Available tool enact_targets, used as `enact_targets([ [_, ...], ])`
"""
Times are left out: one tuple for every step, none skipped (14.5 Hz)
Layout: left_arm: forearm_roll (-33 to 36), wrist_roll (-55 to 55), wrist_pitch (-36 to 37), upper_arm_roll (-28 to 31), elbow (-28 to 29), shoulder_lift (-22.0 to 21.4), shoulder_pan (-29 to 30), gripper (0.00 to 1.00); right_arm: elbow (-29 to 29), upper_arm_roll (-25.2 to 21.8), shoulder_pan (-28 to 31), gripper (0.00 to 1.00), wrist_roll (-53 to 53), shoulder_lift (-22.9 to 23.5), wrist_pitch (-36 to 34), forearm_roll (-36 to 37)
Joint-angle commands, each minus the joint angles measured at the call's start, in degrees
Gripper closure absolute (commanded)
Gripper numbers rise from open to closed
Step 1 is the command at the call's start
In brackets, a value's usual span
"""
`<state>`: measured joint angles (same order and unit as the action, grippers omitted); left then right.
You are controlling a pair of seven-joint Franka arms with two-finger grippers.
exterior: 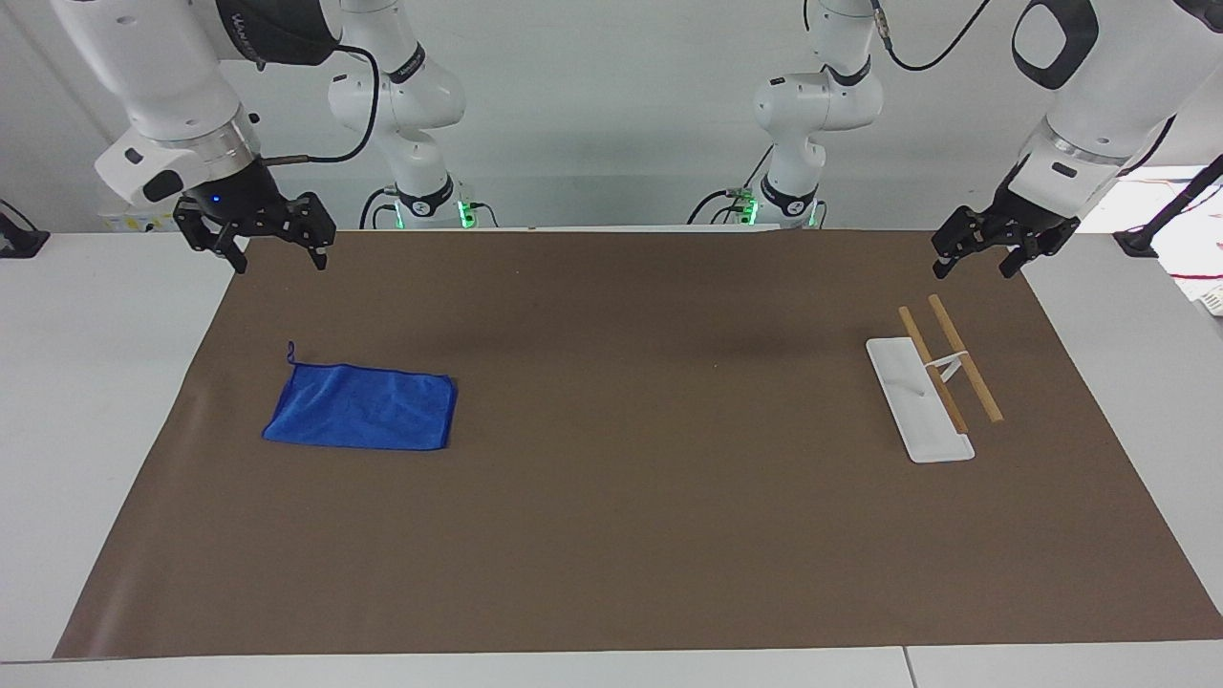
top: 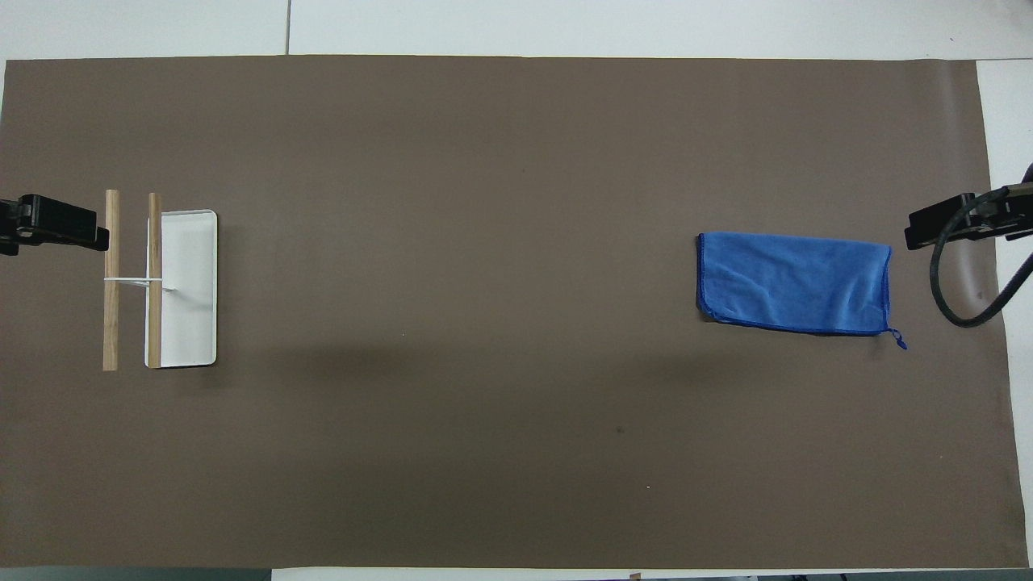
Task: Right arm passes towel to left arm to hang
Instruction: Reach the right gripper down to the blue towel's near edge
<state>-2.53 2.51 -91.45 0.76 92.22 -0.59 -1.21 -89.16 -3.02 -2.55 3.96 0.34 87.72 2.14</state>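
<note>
The blue towel (exterior: 361, 406) is lying flat on the brown mat (exterior: 631, 535) on the bench, toward the right arm's end. The right gripper (exterior: 277, 256) is hanging in the air over the mat's corner, open wide and holding nothing. The left gripper (exterior: 973, 267) is hanging over the other corner, also open and holding nothing, above the white rack (exterior: 919, 401) with two wooden bars.

One camera sits high across the bench (exterior: 57, 430), facing the robots and taking in the whole brown mat (exterior: 621, 535). The other looks steeply down from above the robots' end. Both share that mat, half a turn apart.
</note>
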Motion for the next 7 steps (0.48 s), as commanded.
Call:
enact_targets([
  [1.12, 0.13, 0.04, -0.14, 1.73, -1.43, -0.02, 0.0, -5.57, 0.21, 0.62, 0.0, 0.87, -3.06, 2.79, 0.24],
  [1.12, 0.13, -0.04, -0.14, 1.73, -1.43, -0.2, 0.0, -8.37, 0.21, 0.7, 0.0, 1.05, -4.29, 5.42, -0.03],
  [1.12, 0.13, 0.04, -0.14, 1.73, -1.43, -0.29, 0.0, -10.14, 0.21, 1.31, 0.0, 1.14, -4.91, 7.53, -0.38],
  [1.12, 0.13, 0.04, -0.14, 1.73, -1.43, -0.38, 0.0, -12.42, 0.21, 1.15, 0.0, 1.05, -5.7, 9.9, -0.47],
  [1.12, 0.13, -0.04, -0.14, 1.73, -1.43, -0.46, 0.0, -17.32, 0.21, 1.06, 0.0, 1.14, -7.62, 14.1, -0.47],
  [1.12, 0.13, -0.04, -0.14, 1.73, -1.43, -0.55, 0.0, -22.5, 0.21, 1.32, 0.0, 1.31, -9.73, 18.93, -0.55],
  [1.12, 0.13, -0.13, -0.14, 1.73, -1.43, -0.55, 0.0, -27.69, 0.21, 1.49, 0.0, 1.23, -11.31, 23.68, -1.08],
])
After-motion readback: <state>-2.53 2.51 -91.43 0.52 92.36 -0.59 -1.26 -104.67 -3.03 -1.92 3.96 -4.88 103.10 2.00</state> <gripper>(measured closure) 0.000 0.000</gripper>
